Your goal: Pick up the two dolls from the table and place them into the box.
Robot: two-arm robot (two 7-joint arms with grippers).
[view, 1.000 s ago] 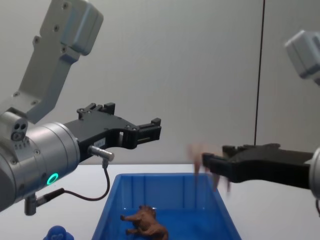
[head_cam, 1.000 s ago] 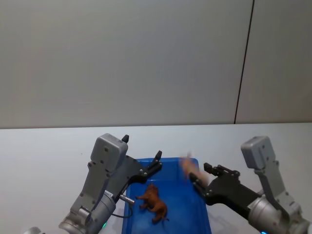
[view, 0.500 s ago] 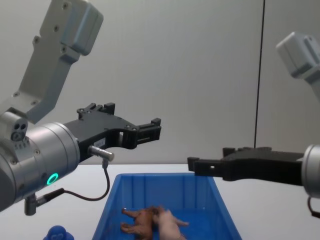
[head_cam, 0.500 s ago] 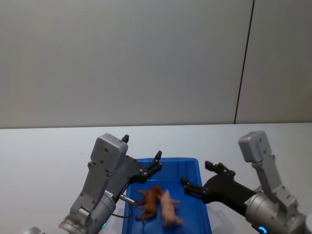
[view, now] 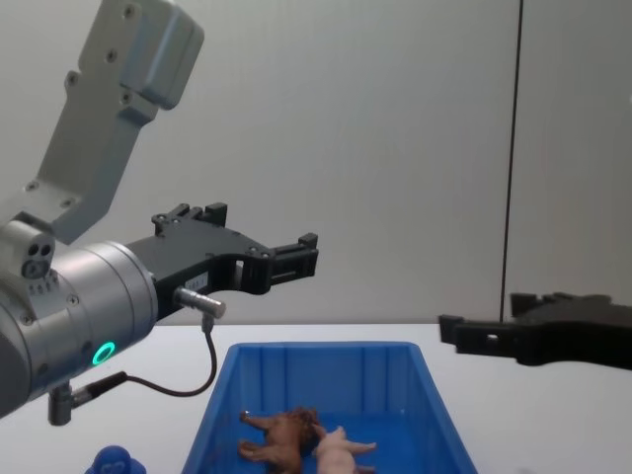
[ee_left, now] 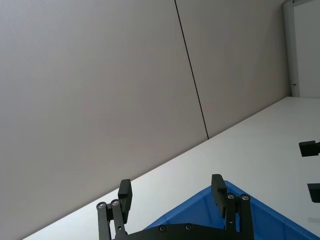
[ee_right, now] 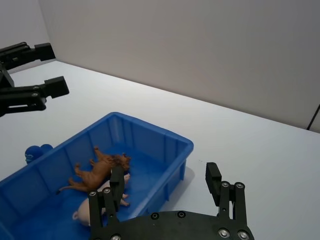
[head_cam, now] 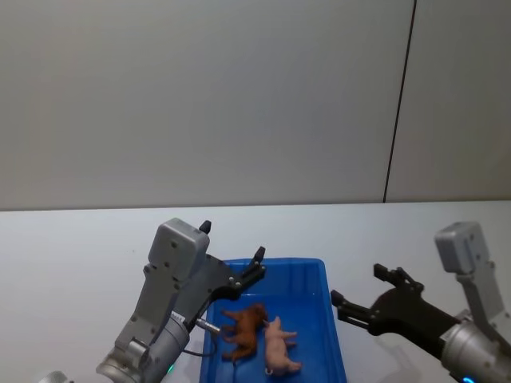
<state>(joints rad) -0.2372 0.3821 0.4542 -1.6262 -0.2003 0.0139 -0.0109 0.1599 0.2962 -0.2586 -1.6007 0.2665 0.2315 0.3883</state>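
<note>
Both dolls lie inside the box (head_cam: 275,262) — lion (head_cam: 243,327) and pig (head_cam: 278,348) touching on its floor — so we judge that only the retreat is left. We take the right gripper (head_cam: 358,287), jaws apart and empty, outward over the bare table (head_cam: 72,247); the left gripper (ee_left: 171,182), likewise spread and empty, hangs above the far rim, and we move it down and out to the left

Wall (head_cam: 200,96): plain pale grey panels across the background.
Seam (head_cam: 399,104): thin dark vertical line between wall panels, right of centre.
Blue object (view: 114,460): small, rounded, at the chest view's lower left; kind unclear.
</note>
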